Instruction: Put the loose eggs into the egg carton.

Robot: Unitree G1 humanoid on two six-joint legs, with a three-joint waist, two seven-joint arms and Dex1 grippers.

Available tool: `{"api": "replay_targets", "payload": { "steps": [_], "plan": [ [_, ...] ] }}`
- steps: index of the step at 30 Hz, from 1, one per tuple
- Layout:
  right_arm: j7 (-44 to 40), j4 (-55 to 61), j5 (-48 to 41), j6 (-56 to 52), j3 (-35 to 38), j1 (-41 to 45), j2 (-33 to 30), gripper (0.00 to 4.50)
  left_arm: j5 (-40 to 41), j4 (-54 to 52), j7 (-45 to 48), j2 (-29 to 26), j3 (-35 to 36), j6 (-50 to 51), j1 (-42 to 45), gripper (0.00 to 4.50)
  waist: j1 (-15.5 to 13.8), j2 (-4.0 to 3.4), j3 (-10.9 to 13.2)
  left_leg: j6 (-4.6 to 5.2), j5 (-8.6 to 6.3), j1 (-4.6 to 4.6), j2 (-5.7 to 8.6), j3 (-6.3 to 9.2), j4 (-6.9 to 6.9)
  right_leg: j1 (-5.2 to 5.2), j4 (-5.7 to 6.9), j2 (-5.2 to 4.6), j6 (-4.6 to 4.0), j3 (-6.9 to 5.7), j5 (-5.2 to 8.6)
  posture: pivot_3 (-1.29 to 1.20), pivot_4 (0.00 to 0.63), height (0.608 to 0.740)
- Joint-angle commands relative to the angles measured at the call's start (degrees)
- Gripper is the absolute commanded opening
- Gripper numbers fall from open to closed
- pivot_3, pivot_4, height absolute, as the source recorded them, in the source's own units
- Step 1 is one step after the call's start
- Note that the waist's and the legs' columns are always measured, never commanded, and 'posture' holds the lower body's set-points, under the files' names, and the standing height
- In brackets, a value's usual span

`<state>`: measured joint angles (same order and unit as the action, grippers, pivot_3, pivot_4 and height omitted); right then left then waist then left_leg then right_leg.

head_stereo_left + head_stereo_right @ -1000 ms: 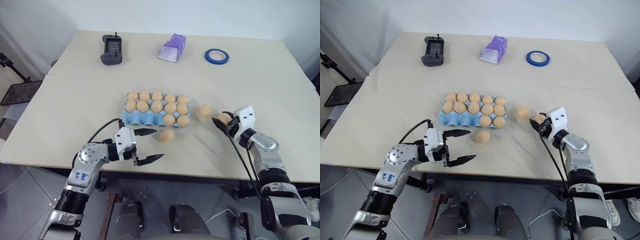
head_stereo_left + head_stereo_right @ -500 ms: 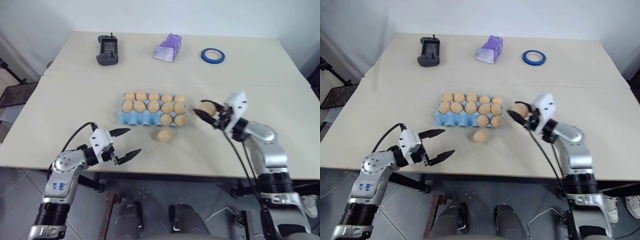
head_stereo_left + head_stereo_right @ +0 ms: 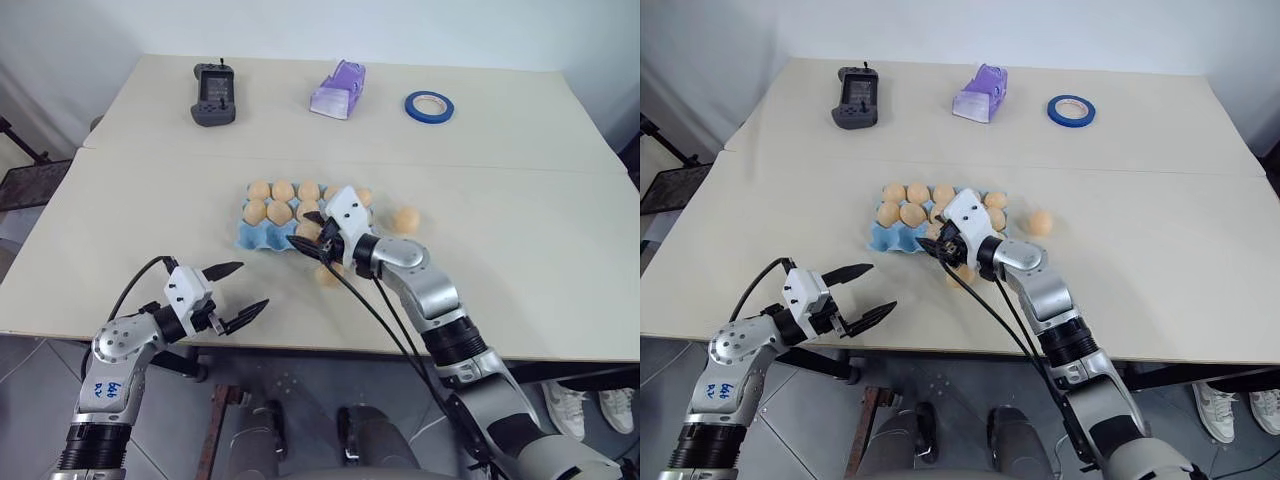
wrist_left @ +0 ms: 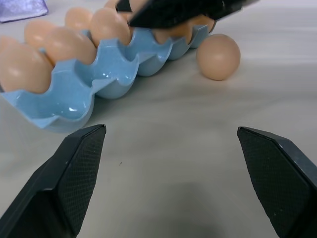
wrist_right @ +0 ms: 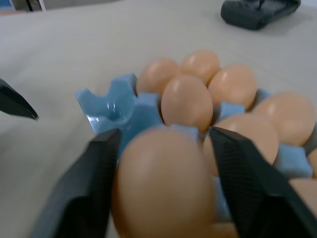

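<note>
The light-blue egg carton [image 3: 262, 237] lies mid-table with eggs in its back two rows and empty cups at its front left [image 4: 99, 74]. My right gripper [image 3: 305, 238] hangs over the carton's front row, shut on an egg [image 5: 161, 183] that sits between its two fingers [image 5: 99, 168]. One loose egg [image 3: 405, 220] rests on the table right of the carton. Another loose egg [image 4: 218, 56] lies just in front of the carton, partly under my right arm [image 3: 958, 277]. My left gripper [image 3: 228, 291] stands open near the table's front edge, left of the carton, holding nothing.
Along the far side of the table lie a dark handheld controller [image 3: 209, 95], a purple box [image 3: 338, 90] and a blue tape roll [image 3: 430, 105]. A seam crosses the tabletop behind the carton. Cables hang from my right forearm [image 3: 380, 310].
My right gripper has carried an egg leftwards from the right side of the table to above the carton's front row. My left gripper has drawn back to the left, away from the carton.
</note>
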<state>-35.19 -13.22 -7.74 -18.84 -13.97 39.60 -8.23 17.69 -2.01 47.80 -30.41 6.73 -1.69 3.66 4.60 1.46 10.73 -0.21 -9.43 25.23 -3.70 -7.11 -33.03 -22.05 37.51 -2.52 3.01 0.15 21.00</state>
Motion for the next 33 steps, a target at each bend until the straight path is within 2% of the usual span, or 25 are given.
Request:
{"api": "replay_targets", "payload": {
  "steps": [1, 2, 8, 12, 16, 20, 24, 28, 33],
  "plan": [
    [0.6, -0.3, 0.2, 2.0, 1.1, 2.1, 1.2, 4.18, 0.4, -3.2, -0.9, 0.0, 0.7, -0.7, -0.8, 4.5, 0.1, 0.0, 0.0, 0.0, 0.0, -0.02, 0.0, 0.0, -0.01, 0.0, 0.02, 0.0, 0.01, 0.0, -0.01, 0.0, 0.15, 0.74],
    [0.6, -0.2, 0.1, 2.1, 1.2, 2.2, 1.4, 4.46, 0.4, -3.3, -1.0, 0.0, 0.6, -0.7, -0.9, 4.5, 0.2, 0.0, 0.0, 0.0, 0.01, -0.03, 0.0, 0.0, -0.02, 0.01, 0.06, 0.0, 0.01, 0.0, -0.01, 0.0, 0.15, 0.74],
    [-3.7, 10.9, -4.4, 2.3, 4.4, -1.9, -2.5, 4.46, 0.7, -4.0, -0.2, 0.1, -0.6, -0.2, -0.2, 4.5, 0.1, 0.0, 0.0, -0.03, 0.03, -0.03, -0.03, 0.0, 0.02, -0.07, 0.15, 0.04, 0.0, 0.02, 0.0, 0.0, 0.15, 0.74],
    [-6.0, 17.3, -7.0, 6.0, 9.9, -10.0, -8.3, 4.46, 0.8, -3.9, 0.9, 0.4, -2.6, 0.5, 2.0, 4.5, -1.0, 0.03, 0.0, 0.0, 0.01, -0.01, -0.01, 0.02, 0.01, 0.03, -0.01, 0.04, 0.02, -0.03, 0.0, 0.0, 0.15, 0.74],
    [-4.4, 20.0, -6.5, 8.6, 16.9, -19.8, -14.3, 4.46, 0.3, -2.9, 2.3, 1.1, -5.5, 1.1, 4.7, 4.5, -1.6, 0.04, 0.0, 0.05, -0.02, -0.06, 0.02, 0.0, -0.05, 0.16, -0.12, 0.0, 0.07, -0.01, -0.03, 0.0, 0.15, 0.74],
    [-1.7, 21.1, -7.0, 11.9, 24.0, -28.2, -16.7, 4.46, 0.6, -1.6, 2.7, 2.6, -7.4, 1.9, 7.7, 4.5, -1.5, 0.03, 0.0, 0.05, -0.02, -0.15, 0.0, -0.01, -0.05, 0.2, -0.09, 0.03, 0.07, 0.03, -0.03, 0.0, 0.15, 0.74],
    [0.0, 18.5, -5.3, 18.6, 27.1, -35.3, -16.3, 4.46, -0.6, 0.0, 3.8, 4.4, -10.0, 1.1, 11.0, 4.5, -1.3, 0.03, 0.0, 0.1, 0.05, -0.23, -0.08, 0.0, -0.06, 0.26, -0.08, 0.22, 0.06, 0.06, -0.02, 0.0, 0.15, 0.74],
    [2.4, 13.9, -4.1, 22.8, 27.5, -36.8, -15.3, 4.46, -2.1, 2.4, 4.6, 5.3, -11.7, -0.8, 14.1, 4.5, -1.2, 0.04, 0.0, 0.26, 0.17, -0.37, -0.08, 0.0, -0.2, 0.42, -0.04, 0.27, 0.13, 0.09, -0.04, 0.0, 0.15, 0.74],
    [2.5, 12.1, -4.6, 23.0, 25.2, -33.4, -14.8, 4.46, -1.5, 2.8, 6.0, 5.0, -11.7, -0.5, 15.4, 4.5, -1.2, 0.04, 0.0, 0.1, 0.06, -0.53, -0.04, -0.05, -0.27, 0.59, -0.03, 0.19, 0.24, 0.16, -0.12, 0.0, 0.15, 0.74]
  ]
}}
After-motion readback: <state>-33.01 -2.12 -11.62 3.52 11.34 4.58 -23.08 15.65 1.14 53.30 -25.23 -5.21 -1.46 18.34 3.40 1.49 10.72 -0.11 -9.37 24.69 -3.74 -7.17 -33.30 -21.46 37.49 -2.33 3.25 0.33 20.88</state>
